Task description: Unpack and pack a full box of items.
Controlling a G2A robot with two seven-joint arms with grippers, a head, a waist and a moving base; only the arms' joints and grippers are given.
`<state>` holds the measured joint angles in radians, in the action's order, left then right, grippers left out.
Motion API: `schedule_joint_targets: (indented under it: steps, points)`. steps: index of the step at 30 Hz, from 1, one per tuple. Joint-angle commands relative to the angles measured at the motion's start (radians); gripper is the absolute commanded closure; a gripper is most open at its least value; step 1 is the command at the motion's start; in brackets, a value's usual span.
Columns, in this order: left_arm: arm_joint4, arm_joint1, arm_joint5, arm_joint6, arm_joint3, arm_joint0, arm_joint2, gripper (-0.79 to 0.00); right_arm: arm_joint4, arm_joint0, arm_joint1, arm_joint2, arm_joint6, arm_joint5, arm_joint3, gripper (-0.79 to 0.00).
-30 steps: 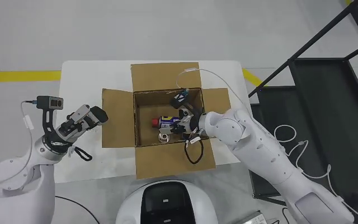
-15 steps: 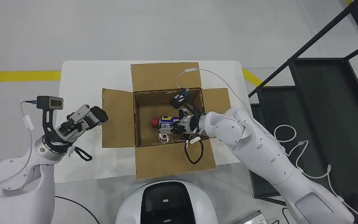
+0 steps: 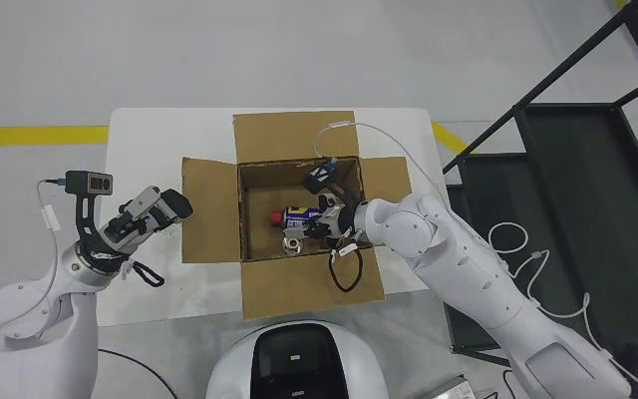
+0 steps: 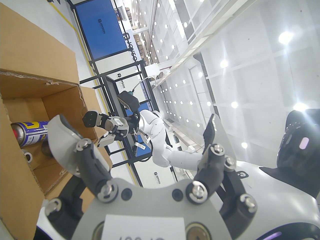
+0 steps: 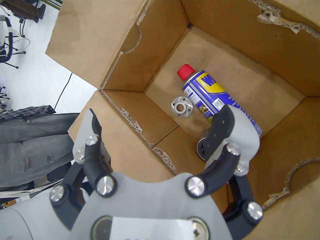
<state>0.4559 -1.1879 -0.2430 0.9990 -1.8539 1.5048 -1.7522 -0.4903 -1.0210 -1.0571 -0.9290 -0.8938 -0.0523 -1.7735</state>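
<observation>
An open cardboard box (image 3: 295,136) sits mid-table with its flaps spread. On its floor lie a blue and yellow spray can (image 3: 297,213) (image 5: 212,95) with a red cap and a small round metal flange (image 3: 292,244) (image 5: 181,106). My right gripper (image 3: 326,215) (image 5: 157,121) hangs open over the box's near right part, above the can's base, holding nothing. A dark round item (image 5: 202,148) is partly hidden under one finger. My left gripper (image 3: 171,206) (image 4: 135,123) is open and empty, left of the box, facing it; it sees the can (image 4: 30,132).
The white table (image 3: 150,140) has bare room left of the box. A dark metal frame (image 3: 558,150) stands just past the table's right edge. A black cable loop (image 3: 344,274) lies on the box's near flap.
</observation>
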Motion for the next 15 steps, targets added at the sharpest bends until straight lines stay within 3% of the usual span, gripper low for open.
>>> schedule_joint_targets:
  steps: [1,12,15]
  points:
    - [0.000,0.000,0.000,0.000,0.000,0.000,0.000,-0.785,0.000,0.000,0.000,0.000,0.000,0.000,0.000,-0.785]
    - [0.000,0.000,0.000,0.000,0.000,0.000,0.000,-0.785,-0.004,-0.001,0.000,0.001,0.003,-0.005,-0.001,-0.785]
    - [0.000,0.000,0.000,0.000,0.000,0.000,0.000,-0.785,-0.075,0.013,0.004,0.003,-0.013,-0.076,0.029,-0.785]
